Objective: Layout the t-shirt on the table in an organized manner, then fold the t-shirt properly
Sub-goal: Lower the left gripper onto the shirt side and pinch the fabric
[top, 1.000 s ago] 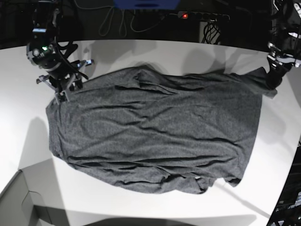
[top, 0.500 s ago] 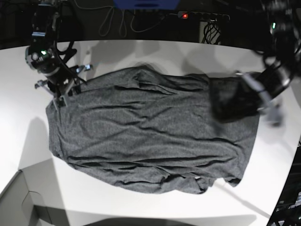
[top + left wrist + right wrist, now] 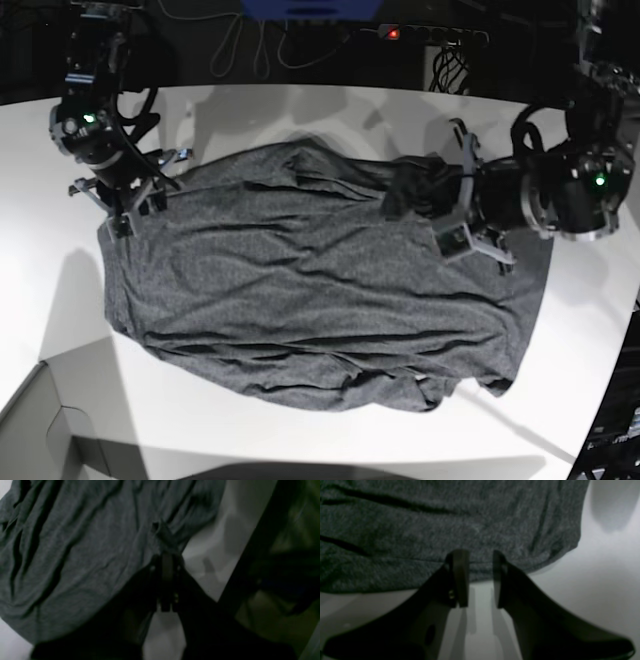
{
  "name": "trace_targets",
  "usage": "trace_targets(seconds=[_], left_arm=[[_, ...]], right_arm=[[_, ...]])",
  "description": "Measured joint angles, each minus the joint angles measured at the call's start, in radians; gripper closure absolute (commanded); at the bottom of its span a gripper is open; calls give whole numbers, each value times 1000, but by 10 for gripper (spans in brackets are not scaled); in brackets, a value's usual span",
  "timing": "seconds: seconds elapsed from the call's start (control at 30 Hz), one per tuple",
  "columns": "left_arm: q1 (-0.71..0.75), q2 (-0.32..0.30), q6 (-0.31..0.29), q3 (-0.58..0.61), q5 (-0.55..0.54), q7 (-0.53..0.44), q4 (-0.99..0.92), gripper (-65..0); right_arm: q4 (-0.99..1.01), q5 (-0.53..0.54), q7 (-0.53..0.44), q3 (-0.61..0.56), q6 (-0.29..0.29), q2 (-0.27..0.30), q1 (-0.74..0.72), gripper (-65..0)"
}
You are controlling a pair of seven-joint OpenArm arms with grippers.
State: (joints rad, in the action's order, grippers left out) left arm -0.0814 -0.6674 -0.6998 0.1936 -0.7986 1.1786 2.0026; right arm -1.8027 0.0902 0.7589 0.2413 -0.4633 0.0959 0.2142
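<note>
The white table (image 3: 300, 440) has a bare strip along its near edge, beside a grey box corner (image 3: 40, 430). The dark grey t-shirt (image 3: 320, 300) lies spread and wrinkled across the middle, its near hem bunched. Bare surface rings it on all sides. At the far corner, the right gripper (image 3: 125, 205) sits at the hem with its fingers parted, gripping nothing. The left gripper (image 3: 425, 200) is clamped on a fold of the t-shirt, lifted over the cloth.
</note>
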Motion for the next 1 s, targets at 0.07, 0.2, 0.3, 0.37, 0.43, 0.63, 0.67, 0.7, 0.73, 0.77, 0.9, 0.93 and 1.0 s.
trace_targets(seconds=[0.07,0.2,0.3,0.37,0.43,0.63,0.67,0.7,0.73,0.77,0.9,0.93,1.0], left_arm=[[-23,-64,0,77,57,-4,0,-1],[-45,-174,0,270,185,3,0,-1],[-53,-244,0,355,304,-12,0,-1],[-52,-284,0,358,396,-6,0,-1],[-57,-297,0,344,496,-8,0,-1],[-26,-299,-1,293,850,-19,0,-1],[-20,-294,-3,293,898,-18,0,-1],[-19,-283,-4,292,937,-19,0,-1],[-19,-266,-4,281,969,-28,0,-1],[-19,-246,-4,257,990,-32,0,-1],[-22,-167,-3,111,1049,-41,1,-1],[-21,-150,-4,79,1049,-72,2,-1],[-18,-113,-4,31,1049,-135,8,-1]], right_arm=[[-5,3,-1,-2,0,-5,0,-166],[-13,0,0,-1,0,-2,0,-166],[-12,0,0,-1,0,-2,0,-166],[-12,0,0,-1,0,-2,0,-166],[-12,1,0,-4,0,-2,-5,-166],[-13,1,0,-8,0,-30,-14,-166],[-17,-2,1,-7,0,-30,-14,-166],[-20,-3,0,-6,0,-30,-14,-166],[-24,-2,0,-6,0,-30,-14,-166],[-26,1,0,-7,0,-30,-14,-166],[-33,0,0,-6,0,-26,-14,-166],[-33,0,1,-6,0,-26,-14,-166],[-33,0,0,-6,0,-27,-14,-166]])
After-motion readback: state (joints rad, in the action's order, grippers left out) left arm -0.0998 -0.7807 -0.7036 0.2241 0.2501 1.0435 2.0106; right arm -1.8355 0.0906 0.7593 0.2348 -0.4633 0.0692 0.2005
